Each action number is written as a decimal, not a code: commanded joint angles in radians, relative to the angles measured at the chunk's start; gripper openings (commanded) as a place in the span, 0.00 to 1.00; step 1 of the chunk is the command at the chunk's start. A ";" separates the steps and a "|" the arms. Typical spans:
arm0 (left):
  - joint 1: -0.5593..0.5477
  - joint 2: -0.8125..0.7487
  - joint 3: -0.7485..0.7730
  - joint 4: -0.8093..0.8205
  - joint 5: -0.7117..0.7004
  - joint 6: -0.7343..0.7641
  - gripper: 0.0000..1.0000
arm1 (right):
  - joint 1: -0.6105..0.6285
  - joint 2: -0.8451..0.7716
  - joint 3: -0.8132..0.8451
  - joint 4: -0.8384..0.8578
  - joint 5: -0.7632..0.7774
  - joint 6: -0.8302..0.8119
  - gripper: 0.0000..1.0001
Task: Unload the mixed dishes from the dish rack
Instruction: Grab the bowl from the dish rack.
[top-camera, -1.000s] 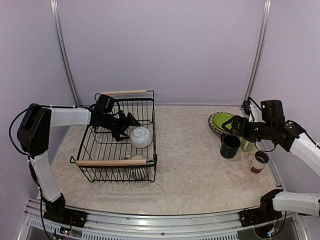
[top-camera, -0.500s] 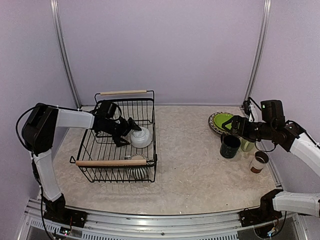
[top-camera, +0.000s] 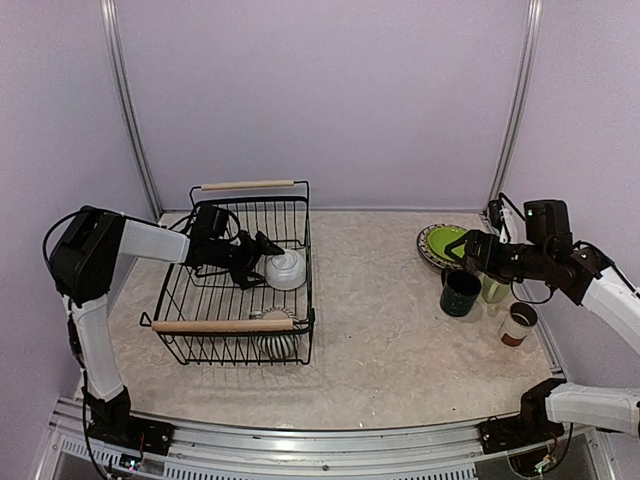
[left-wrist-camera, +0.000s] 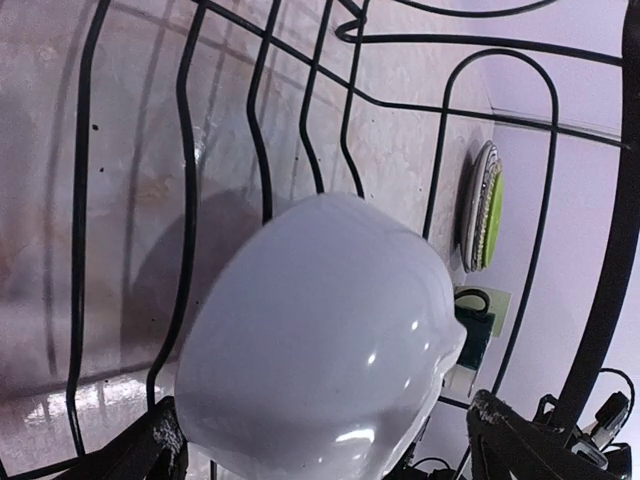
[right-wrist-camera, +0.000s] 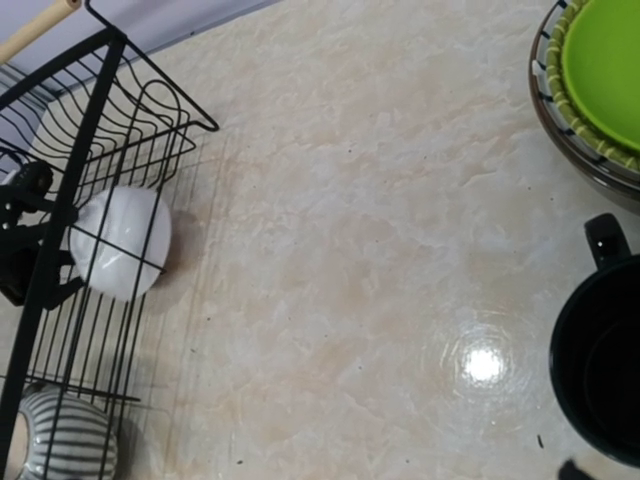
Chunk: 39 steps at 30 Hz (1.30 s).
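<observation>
The dish rack (top-camera: 200, 300), a black wire basket with wooden handles, stands at the left. Inside it a white bowl (top-camera: 286, 270) lies upside down by the right wall, and a striped mug (top-camera: 277, 336) lies in the front right corner. My left gripper (top-camera: 263, 262) is open inside the rack. In the left wrist view the bowl (left-wrist-camera: 320, 340) fills the gap between its fingers (left-wrist-camera: 505, 435). My right gripper (top-camera: 463, 252) hangs open over the table above the dark teal mug (top-camera: 461, 293). The lime-green plate (top-camera: 441, 243) rests on the striped plate.
A pale green mug (top-camera: 493, 290) and a small cup (top-camera: 518, 324) stand right of the teal mug. The right wrist view shows the rack's corner (right-wrist-camera: 100, 120), the bowl (right-wrist-camera: 120, 240), bare marble table (right-wrist-camera: 380, 280) and the teal mug's rim (right-wrist-camera: 600, 360).
My left gripper has pushed right inside the rack until its fingers straddle the white bowl, which shifted slightly toward the rack's right wall. The right arm has not moved.
</observation>
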 joint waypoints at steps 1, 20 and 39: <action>-0.010 -0.050 -0.053 0.174 0.072 -0.053 0.90 | -0.006 -0.014 0.016 -0.005 -0.004 0.010 1.00; -0.004 -0.090 -0.010 0.028 -0.036 -0.046 0.99 | -0.005 0.007 0.020 0.015 -0.014 0.016 1.00; -0.046 0.034 0.058 -0.008 -0.222 -0.088 0.99 | -0.004 -0.008 0.003 0.021 -0.018 0.020 1.00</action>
